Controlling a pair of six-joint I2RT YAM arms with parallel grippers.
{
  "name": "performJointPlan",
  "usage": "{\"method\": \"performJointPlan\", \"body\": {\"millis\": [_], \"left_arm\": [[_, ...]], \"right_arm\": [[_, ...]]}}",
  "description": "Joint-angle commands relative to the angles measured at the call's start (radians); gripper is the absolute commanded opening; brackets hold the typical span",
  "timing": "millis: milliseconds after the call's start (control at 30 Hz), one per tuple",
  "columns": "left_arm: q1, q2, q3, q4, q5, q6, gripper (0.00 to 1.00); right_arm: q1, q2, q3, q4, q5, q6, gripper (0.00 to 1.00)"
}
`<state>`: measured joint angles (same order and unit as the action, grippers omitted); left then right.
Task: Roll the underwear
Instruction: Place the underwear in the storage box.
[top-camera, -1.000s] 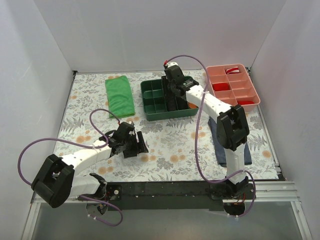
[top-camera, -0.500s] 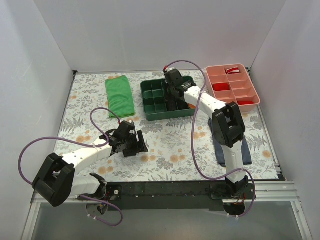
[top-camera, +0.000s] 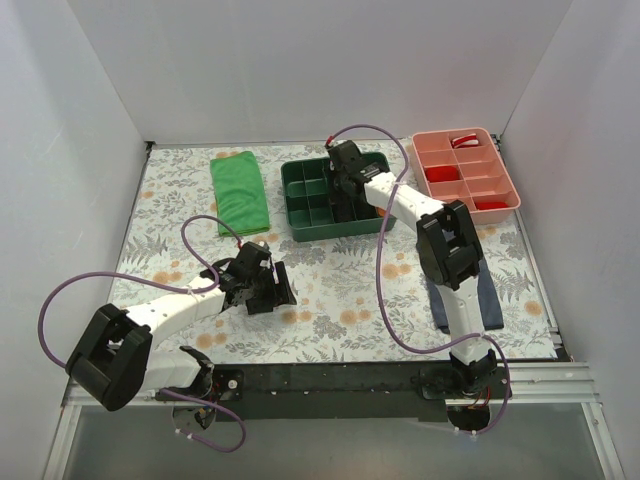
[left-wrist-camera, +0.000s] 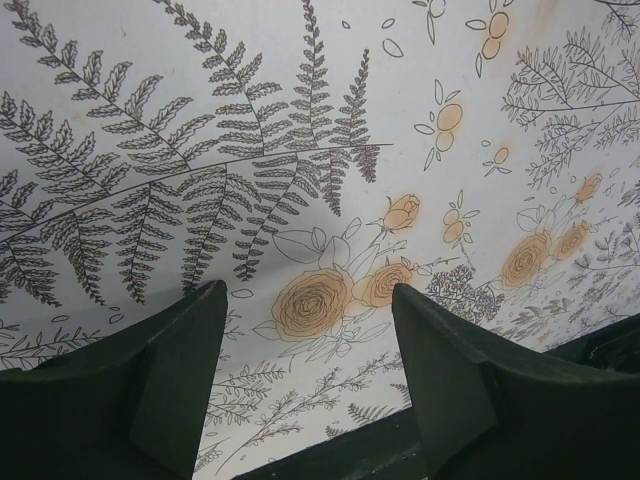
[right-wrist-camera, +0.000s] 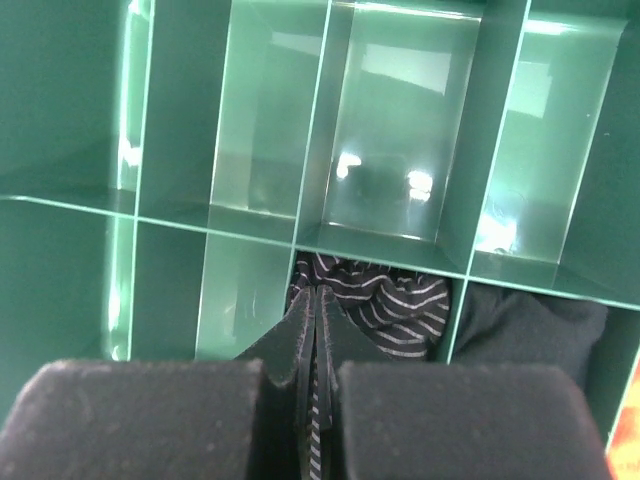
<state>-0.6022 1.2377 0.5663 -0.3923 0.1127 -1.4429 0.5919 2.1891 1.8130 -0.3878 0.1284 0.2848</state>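
Note:
The underwear (right-wrist-camera: 390, 292), black with pale pinstripes, lies bunched in one compartment of the green divided tray (right-wrist-camera: 250, 228). My right gripper (right-wrist-camera: 316, 300) reaches into that compartment. Its jaws are pressed together with a strip of the striped fabric pinched between them. In the top view the right gripper (top-camera: 348, 203) sits over the middle of the green tray (top-camera: 298, 196), and the underwear is mostly hidden under it. My left gripper (top-camera: 277, 289) is open and empty, low over the flowered tablecloth (left-wrist-camera: 320, 150), and its fingers (left-wrist-camera: 180, 370) are spread wide.
A second dark garment (right-wrist-camera: 525, 325) fills the compartment to the right of the underwear. A bright green folded cloth (top-camera: 240, 192) lies at the back left. A pink divided tray (top-camera: 466, 170) stands at the back right. A navy folded garment (top-camera: 487, 302) lies under the right arm.
My right wrist has moved a little left and down into the green tray, and the arm's elbow has swung in. The left arm has barely moved.

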Motion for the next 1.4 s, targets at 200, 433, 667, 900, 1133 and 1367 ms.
{"method": "performJointPlan", "body": {"millis": [200,433,667,900,1133,1367], "left_arm": [[0.005,-0.006,0.017,-0.002,-0.019,0.009,0.65],[0.005,-0.020,0.024,-0.014,-0.024,0.013,0.65],[0.005,-0.041,0.026,-0.023,-0.028,0.013,0.65],[0.005,-0.038,0.033,-0.036,-0.042,0.018,0.65],[0.005,-0.038,0.040,-0.040,-0.038,0.021,0.65],[0.005,-0.037,0.023,-0.034,-0.031,0.012,0.65]], "right_arm": [[-0.004,-0.032,0.020,0.015,0.016,-0.018,0.01],[-0.004,-0.034,0.072,-0.002,0.022,-0.039,0.01],[-0.006,-0.055,0.088,-0.013,0.022,-0.042,0.01],[-0.004,-0.077,0.063,-0.014,0.028,-0.042,0.05],[-0.004,-0.057,0.040,-0.019,0.050,-0.032,0.05],[-0.004,0.014,0.086,0.000,0.020,-0.018,0.04]]}}
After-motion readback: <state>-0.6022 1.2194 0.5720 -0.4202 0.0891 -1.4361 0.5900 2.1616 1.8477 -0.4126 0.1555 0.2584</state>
